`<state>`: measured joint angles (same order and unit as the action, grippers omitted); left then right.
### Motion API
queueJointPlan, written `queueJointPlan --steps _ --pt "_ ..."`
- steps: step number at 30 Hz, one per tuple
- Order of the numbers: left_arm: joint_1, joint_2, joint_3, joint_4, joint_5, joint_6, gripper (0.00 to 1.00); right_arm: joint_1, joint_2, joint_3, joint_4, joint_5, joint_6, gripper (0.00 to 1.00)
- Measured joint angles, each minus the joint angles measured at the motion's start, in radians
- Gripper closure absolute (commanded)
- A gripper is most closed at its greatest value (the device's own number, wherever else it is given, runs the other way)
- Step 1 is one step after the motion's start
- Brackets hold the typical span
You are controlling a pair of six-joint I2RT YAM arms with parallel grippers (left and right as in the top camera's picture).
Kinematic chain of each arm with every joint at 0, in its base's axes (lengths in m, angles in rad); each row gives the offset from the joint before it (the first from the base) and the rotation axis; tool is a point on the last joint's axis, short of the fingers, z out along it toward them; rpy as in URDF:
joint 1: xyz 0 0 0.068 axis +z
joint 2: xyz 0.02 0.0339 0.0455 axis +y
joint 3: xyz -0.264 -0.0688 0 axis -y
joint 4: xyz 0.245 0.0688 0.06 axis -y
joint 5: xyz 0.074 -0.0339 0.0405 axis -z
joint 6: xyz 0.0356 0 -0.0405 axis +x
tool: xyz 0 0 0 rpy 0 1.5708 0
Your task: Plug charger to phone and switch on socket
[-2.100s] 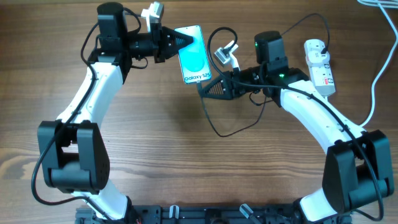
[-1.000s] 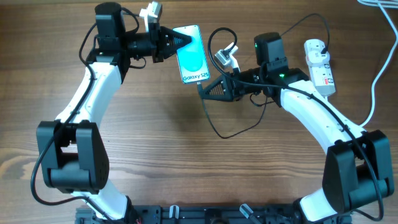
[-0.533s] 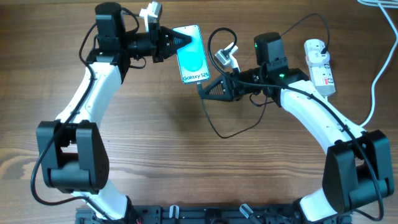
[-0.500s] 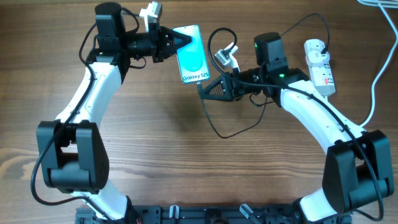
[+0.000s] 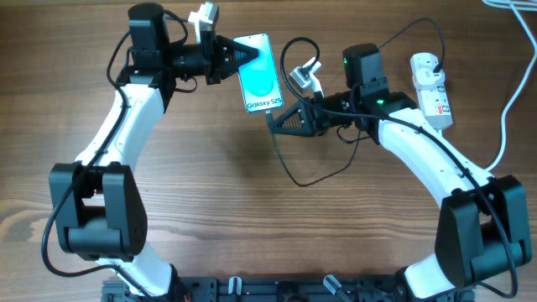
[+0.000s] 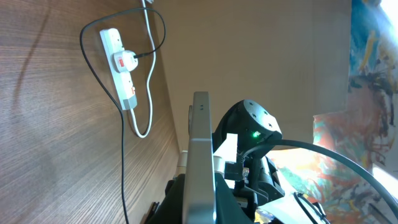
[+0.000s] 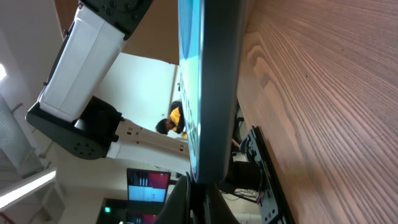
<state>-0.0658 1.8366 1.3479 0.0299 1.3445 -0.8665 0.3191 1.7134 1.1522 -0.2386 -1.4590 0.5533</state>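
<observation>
Left jaws are clamped on the top-left edge of the small teal-screened smartphone (image 5: 260, 71). They hold it lifted clear of the brown wood-grain counter (image 5: 252, 243), probably so its bottom port faces the right arm. Right jaws sit nearly closed at that bottom edge, apparently pinching the plug end of the thin black charger cable (image 5: 302, 183); the tip itself is hidden. White elongated power strip (image 5: 430, 88) lies well apart at far right, neither arm near its switch. Counter is matte and plain. Beyond it: beige wall, colourful painting (image 6: 373, 93), lit monitor (image 7: 147, 182).

Brown wood-grain table (image 5: 252, 243); beige wall (image 6: 261, 50); colourful painting (image 6: 373, 81) at right.
</observation>
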Motion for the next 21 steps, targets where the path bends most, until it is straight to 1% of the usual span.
queueJointPlan --steps 21 --pt "-0.001 0.000 0.000 0.000 -0.027 0.000 0.96 0.000 0.000 0.000 -0.008 0.000 0.000 0.96"
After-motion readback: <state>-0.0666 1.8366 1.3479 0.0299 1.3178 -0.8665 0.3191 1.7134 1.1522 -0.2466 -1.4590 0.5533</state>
